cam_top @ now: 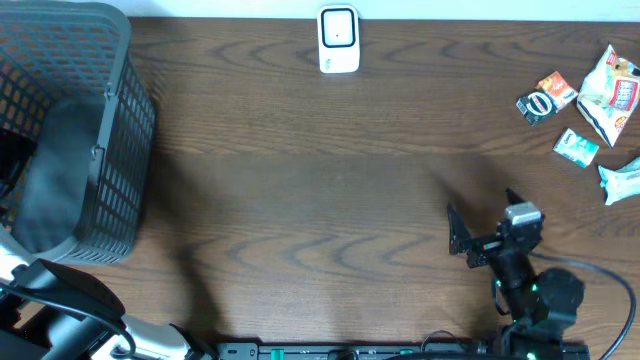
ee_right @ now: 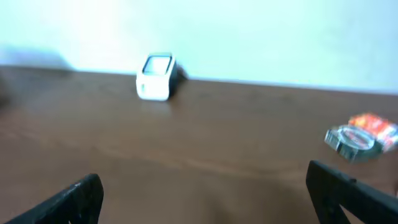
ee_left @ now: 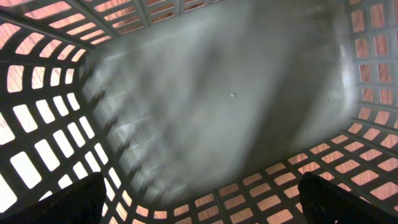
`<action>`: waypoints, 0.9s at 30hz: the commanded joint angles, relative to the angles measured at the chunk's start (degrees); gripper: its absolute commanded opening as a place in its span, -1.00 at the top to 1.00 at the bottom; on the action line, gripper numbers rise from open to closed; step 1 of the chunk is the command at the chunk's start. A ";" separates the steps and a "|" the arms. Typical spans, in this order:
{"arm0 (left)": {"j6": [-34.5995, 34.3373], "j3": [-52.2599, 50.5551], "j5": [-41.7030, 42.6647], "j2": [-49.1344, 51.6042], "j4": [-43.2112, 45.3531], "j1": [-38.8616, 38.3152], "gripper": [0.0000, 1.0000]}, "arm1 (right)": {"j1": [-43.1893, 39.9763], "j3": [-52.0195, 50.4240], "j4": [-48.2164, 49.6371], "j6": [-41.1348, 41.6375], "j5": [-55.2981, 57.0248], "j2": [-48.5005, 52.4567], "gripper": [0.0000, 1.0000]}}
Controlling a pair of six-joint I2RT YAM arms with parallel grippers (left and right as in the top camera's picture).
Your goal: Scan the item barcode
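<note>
Overhead, the right arm sits folded at the near edge of the table (cam_top: 300,200), its forearm angled away from the base and the right gripper (cam_top: 481,203) held well above the wood, empty, with both fingers spread wide. The snack items lie well apart from those fingers, ahead and off to their right: an orange-and-black packet (cam_top: 546,97), a white bag (cam_top: 612,95), a teal packet (cam_top: 576,147) and a silvery packet (cam_top: 620,180), grouped near the table's right edge. The white scanner (cam_top: 338,40) stands at the far edge, ahead and to the left of the fingers. In the right wrist view the two dark fingers (ee_right: 74,199) frame bare wood, with the scanner far ahead between them, left of centre, and the orange-and-black packet ahead above the right-hand finger. The left arm reaches from the near left corner toward the grey mesh basket (cam_top: 120,150). In the left wrist view the left gripper (ee_left: 200,180) points down into the basket, its fingers (ee_left: 68,202) spread wide with only the basket's floor between them, touching nothing.
</note>
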 commanded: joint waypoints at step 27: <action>-0.26 -0.11 -0.22 0.31 -0.31 0.15 -0.96 | 5.68 -7.02 -2.25 0.24 16.76 -11.93 -0.99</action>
